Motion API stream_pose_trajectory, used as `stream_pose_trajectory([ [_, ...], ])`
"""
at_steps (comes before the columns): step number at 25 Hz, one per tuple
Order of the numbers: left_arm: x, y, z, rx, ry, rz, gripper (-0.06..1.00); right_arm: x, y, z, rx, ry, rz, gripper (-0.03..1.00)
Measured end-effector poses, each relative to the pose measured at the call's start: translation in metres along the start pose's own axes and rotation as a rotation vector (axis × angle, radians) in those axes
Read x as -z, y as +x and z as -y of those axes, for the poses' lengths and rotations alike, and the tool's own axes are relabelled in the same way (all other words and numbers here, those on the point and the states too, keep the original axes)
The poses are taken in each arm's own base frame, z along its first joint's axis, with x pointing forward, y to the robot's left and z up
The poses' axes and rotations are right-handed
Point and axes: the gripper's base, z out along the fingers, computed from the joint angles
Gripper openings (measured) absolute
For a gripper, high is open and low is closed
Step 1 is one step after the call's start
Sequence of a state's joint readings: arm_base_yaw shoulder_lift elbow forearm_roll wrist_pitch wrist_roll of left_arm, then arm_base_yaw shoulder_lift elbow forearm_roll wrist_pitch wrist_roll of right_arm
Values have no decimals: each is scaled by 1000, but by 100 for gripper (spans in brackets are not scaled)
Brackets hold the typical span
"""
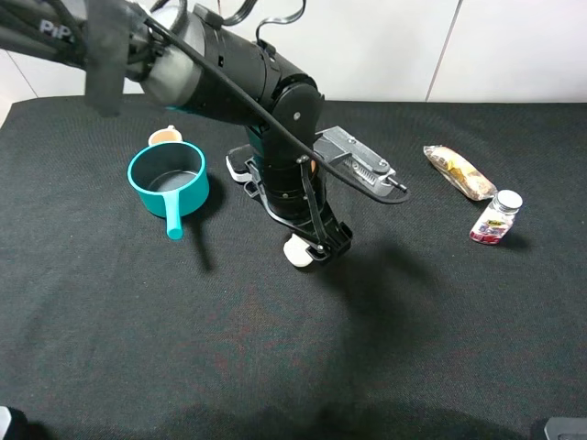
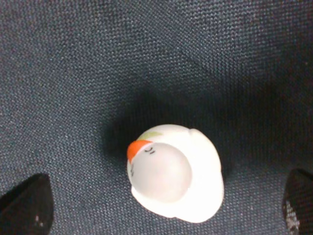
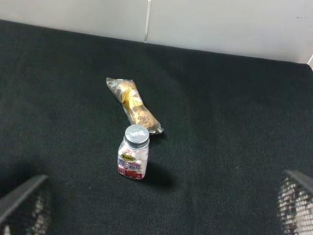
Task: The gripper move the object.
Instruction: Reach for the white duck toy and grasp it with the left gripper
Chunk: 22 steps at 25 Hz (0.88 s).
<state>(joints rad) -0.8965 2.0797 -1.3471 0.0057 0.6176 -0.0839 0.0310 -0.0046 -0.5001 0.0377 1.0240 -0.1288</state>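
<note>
Left gripper (image 2: 161,208) jaws spread wide, straddling white duck figurine (image 2: 171,176) on black cloth (image 2: 73,73), fingers clear of it; right gripper (image 3: 161,205) wide too, empty.

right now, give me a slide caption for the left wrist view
Open jaws flank a small white toy with an orange beak, sitting on dark cloth.

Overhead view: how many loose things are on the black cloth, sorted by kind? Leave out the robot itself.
Teal pot: 1
Small clear bottle: 1
Wrapped snack packet: 1
Cream-white toy figure: 1
Small round cup-like thing behind the pot: 1
Total: 5
</note>
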Motion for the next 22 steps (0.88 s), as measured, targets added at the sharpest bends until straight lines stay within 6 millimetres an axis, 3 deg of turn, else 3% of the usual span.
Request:
stream_pose_trajectory([
  [22, -21, 1, 0, 6, 1, -30, 99, 0, 0, -1, -9, -14, 2, 69],
])
